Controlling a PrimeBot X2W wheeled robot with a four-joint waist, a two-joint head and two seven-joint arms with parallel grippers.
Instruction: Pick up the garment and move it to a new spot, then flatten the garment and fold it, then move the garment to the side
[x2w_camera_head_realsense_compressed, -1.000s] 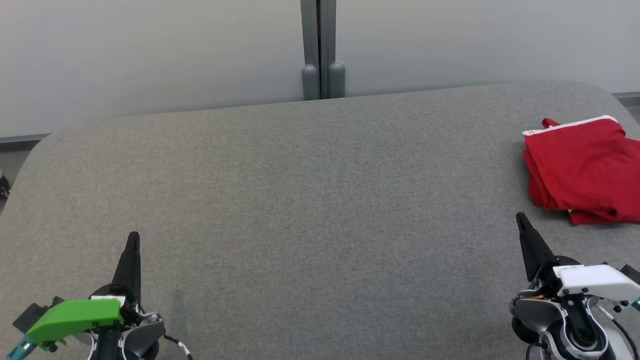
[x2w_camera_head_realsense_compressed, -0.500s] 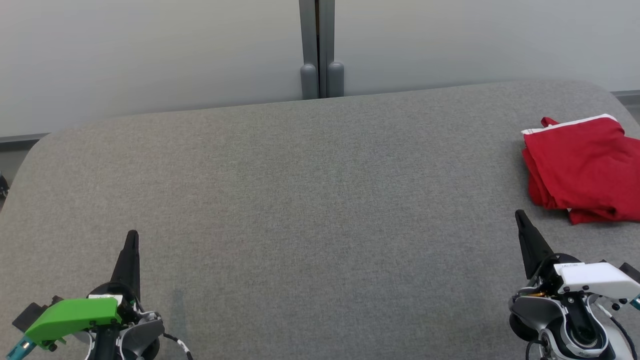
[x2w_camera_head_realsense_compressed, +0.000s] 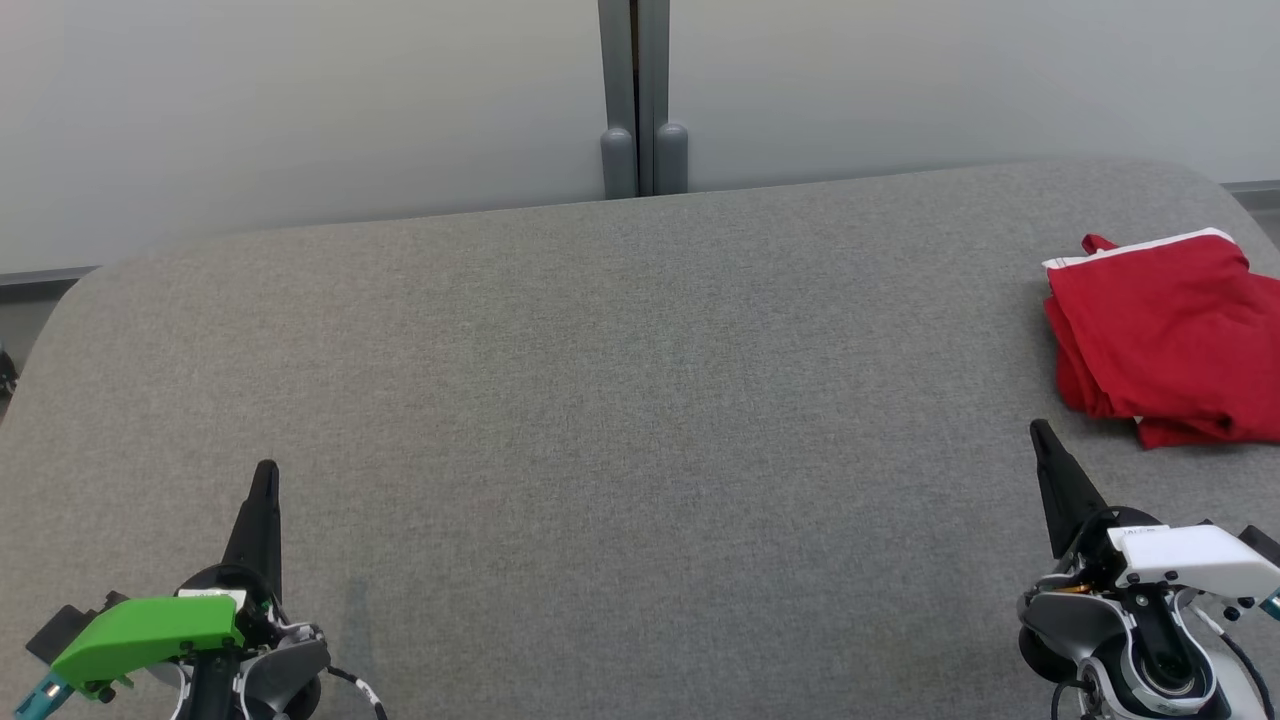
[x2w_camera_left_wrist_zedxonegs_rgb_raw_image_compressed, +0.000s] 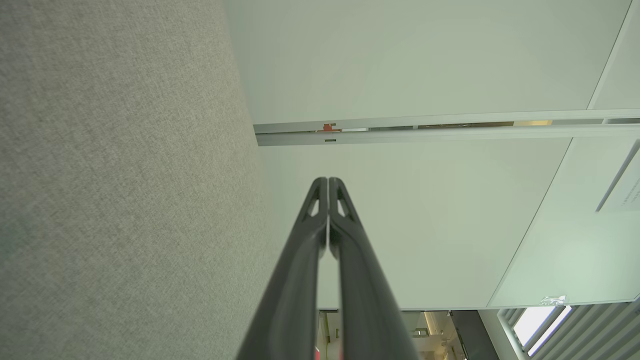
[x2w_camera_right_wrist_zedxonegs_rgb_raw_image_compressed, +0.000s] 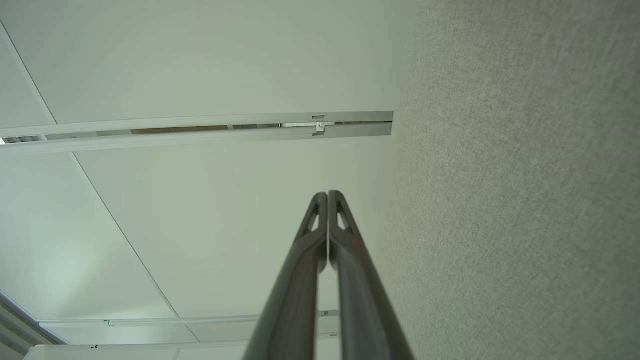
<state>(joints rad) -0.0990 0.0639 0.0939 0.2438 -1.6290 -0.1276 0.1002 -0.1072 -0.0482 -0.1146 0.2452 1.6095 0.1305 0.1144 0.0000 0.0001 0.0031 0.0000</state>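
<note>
The red garment (x2w_camera_head_realsense_compressed: 1165, 335) is seen lying in a loosely folded heap at the right side of the grey tabletop (x2w_camera_head_realsense_compressed: 620, 400), toward the far edge, and it is cut off by the right border of the head view. A white trim (x2w_camera_head_realsense_compressed: 1140, 250) is shown along its far edge, and a small red loop (x2w_camera_head_realsense_compressed: 1098, 243) is poked up at its far left corner. It is touched by neither hand.

The right hand (x2w_camera_head_realsense_compressed: 1040, 428) is held low at the near right, its two dark fingers (x2w_camera_head_realsense_compressed: 1060, 490) pressed together into a single point; nothing is gripped. The tip is aimed up the view and is found near the garment's near left corner, but apart from it, with a strip of grey tabletop between. A white cover (x2w_camera_head_realsense_compressed: 1190, 560) is carried on that wrist.

Over at the near left, the left hand (x2w_camera_head_realsense_compressed: 266, 470) is closed on nothing as well, its fingers (x2w_camera_head_realsense_compressed: 260, 520) drawn into one narrow spike. It is set well apart from the garment, with the wide middle of the tabletop between them. A green cover (x2w_camera_head_realsense_compressed: 150, 630) is worn on that wrist.

In the left wrist view the fingers (x2w_camera_left_wrist_zedxonegs_rgb_raw_image_compressed: 305, 260) are seen meeting at the tips, with grey tabletop along one side and a pale wall (x2w_camera_left_wrist_zedxonegs_rgb_raw_image_compressed: 425, 60) beyond. The same is given by the right wrist view: fingers (x2w_camera_right_wrist_zedxonegs_rgb_raw_image_compressed: 302, 270) tip to tip, nothing between them.
</note>
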